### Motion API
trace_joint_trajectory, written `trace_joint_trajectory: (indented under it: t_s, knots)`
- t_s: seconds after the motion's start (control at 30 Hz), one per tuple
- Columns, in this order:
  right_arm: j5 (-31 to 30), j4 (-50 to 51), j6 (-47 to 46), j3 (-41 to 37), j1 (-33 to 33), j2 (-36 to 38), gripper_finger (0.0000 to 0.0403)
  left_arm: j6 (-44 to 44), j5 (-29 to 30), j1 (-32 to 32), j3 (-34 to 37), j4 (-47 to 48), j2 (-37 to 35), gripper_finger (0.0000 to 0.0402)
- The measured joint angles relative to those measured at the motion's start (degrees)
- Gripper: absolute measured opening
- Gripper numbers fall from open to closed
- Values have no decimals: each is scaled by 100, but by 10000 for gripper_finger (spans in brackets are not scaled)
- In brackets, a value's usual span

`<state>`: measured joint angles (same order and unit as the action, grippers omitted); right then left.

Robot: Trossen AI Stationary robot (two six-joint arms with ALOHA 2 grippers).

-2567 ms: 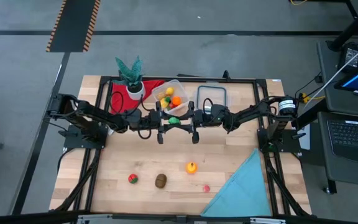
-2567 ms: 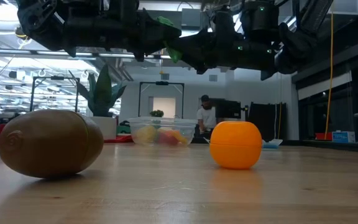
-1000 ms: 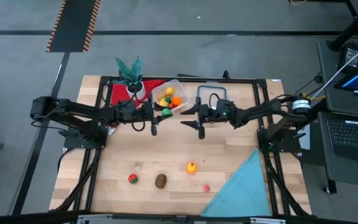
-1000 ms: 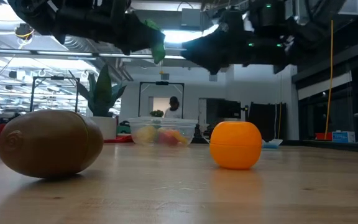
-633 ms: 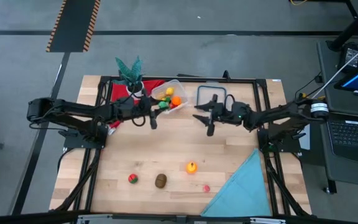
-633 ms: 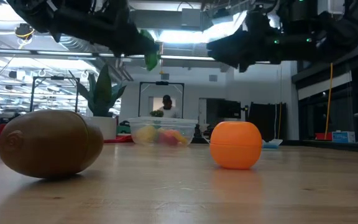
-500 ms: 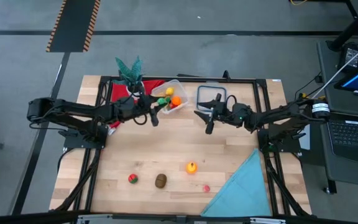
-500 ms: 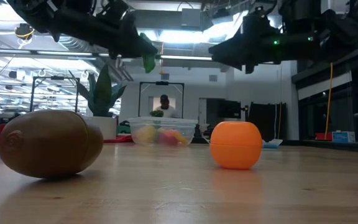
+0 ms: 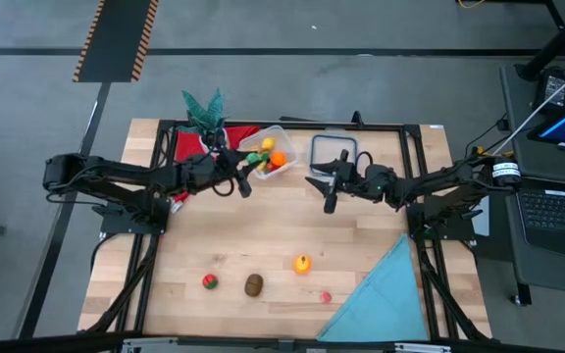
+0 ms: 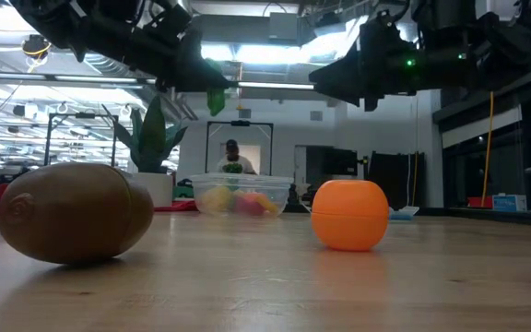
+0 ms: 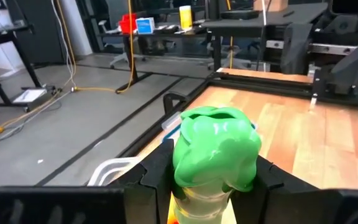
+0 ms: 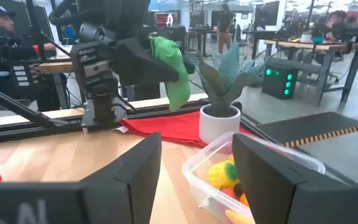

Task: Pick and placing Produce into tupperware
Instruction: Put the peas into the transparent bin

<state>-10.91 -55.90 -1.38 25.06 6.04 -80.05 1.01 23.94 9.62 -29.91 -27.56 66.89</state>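
The left claw hangs above the far part of the wooden surface, right at the near-left edge of the clear container, pinching a green toy vegetable between its two dark fingers. In the left wrist view the green piece fills the gap between the fingers, its pale lower end pointing down. In the low view the same green piece shows raised well above the container, clear of the surface.

The container stands at the far middle of the surface, just right of a red cloth and a potted plant in a white pot. Yellow, orange, green and red toy pieces already lie inside it. A flat clear lid with a dark rim lies just to the right of the container.

The right claw hangs to the right of the container, near the lid's near-left corner, its fingers spread with nothing between them; its wrist view looks past them at the container and the left claw's green load.

On the near part of the surface lie a red piece, a brown kiwi-like piece, an orange fruit and a small pink piece, all apart from each other. A light blue cloth covers the near right corner.

A person stands in the room far behind the surface.
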Motion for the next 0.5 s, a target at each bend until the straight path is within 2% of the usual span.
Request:
trace_joint_trajectory:
  t_s: [0.17, 0.27, 0.5]
  knots:
    - [0, 175, -136, 4, 0, 0, 200, -103, -341, 153, -1, 139, 0, 113]
    - [0, 171, -156, 4, 2, 0, 200, -410, -494, 319, -103, 592, 2, 113]
    - [55, 176, -289, 4, 2, 0, 200, -655, -1203, 762, -1113, 2262, 355, 113]
